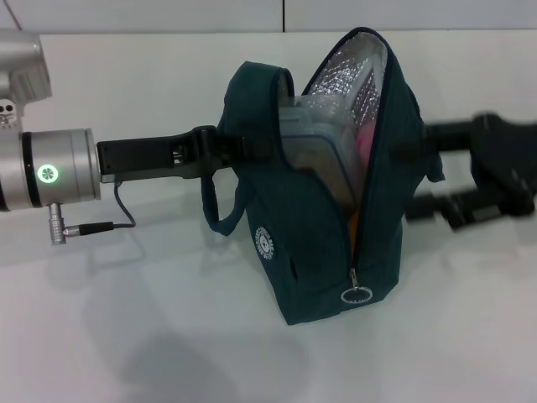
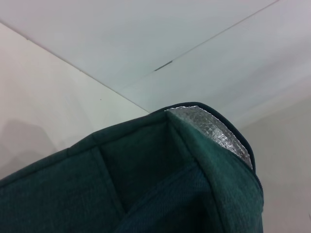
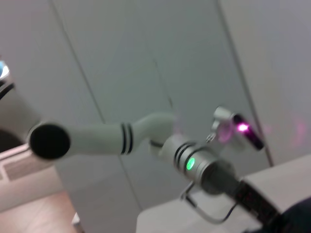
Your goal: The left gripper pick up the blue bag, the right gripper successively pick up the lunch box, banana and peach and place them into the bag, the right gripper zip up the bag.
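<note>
Teal fabric is filling the middle of the head view: the blue bag (image 1: 315,243) is standing upright on the white bench (image 1: 151,336), its top gaping and silver foil lining showing. One lunch box (image 1: 323,138) is sitting tilted inside, a patch of pink, presumably the peach (image 1: 367,138), is peeking beside it, and a sliver of orange, perhaps the banana (image 1: 354,225), is showing lower in the opening. The ring zip pull (image 1: 356,294) is hanging low on the front, the zip undone.

White bench, plain pale wall behind.

Reaching in level, the left pincer (image 1: 220,149) is clamping the bag's near handle, holding it up. Behind the bag, the right pincer (image 1: 432,206) is reaching in high; whether it is wide or narrow I cannot tell.

Two arms, one bag.
</note>
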`<action>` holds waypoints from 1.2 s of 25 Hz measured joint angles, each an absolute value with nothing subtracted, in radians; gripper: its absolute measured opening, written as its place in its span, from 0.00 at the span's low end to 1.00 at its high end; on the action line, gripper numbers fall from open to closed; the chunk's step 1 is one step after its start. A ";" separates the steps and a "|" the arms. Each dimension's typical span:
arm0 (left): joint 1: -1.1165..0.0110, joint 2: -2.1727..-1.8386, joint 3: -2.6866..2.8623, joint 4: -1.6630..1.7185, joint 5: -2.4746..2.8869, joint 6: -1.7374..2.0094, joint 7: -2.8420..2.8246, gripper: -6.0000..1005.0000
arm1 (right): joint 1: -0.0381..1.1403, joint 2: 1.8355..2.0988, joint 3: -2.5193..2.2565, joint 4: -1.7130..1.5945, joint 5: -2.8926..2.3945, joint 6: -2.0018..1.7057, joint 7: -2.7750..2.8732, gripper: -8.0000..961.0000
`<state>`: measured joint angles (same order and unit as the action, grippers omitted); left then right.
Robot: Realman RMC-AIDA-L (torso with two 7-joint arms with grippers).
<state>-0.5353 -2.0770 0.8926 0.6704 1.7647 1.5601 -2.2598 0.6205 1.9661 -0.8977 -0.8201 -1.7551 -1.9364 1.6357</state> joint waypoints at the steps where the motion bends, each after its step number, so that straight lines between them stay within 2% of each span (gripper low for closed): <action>1: -0.535 -2.077 0.893 0.670 1.764 1.560 -2.260 0.04 | 0.608 1.969 -0.900 -0.834 -1.765 -1.946 1.630 0.84; 7: -0.535 -2.077 0.893 0.670 1.764 1.560 -2.260 0.04 | 0.565 1.965 -0.908 -0.842 -1.897 -1.946 1.617 0.84; 12: -0.535 -2.078 0.893 0.669 1.763 1.560 -2.260 0.04 | 0.562 2.003 -0.921 -0.824 -2.054 -1.903 1.587 0.84; 14: -0.535 -2.079 0.893 0.669 1.763 1.560 -2.259 0.04 | 0.557 2.011 -0.942 -0.811 -2.078 -1.878 1.575 0.84; 30: -0.536 -2.079 0.893 0.667 1.762 1.556 -2.258 0.04 | 0.570 2.019 -0.989 -0.691 -2.052 -1.767 1.508 0.84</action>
<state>-0.5360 -2.0787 0.8927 0.6673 1.7624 1.5561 -2.2581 0.5698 2.0192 -0.9885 -0.6906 -2.0516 -1.7666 1.5081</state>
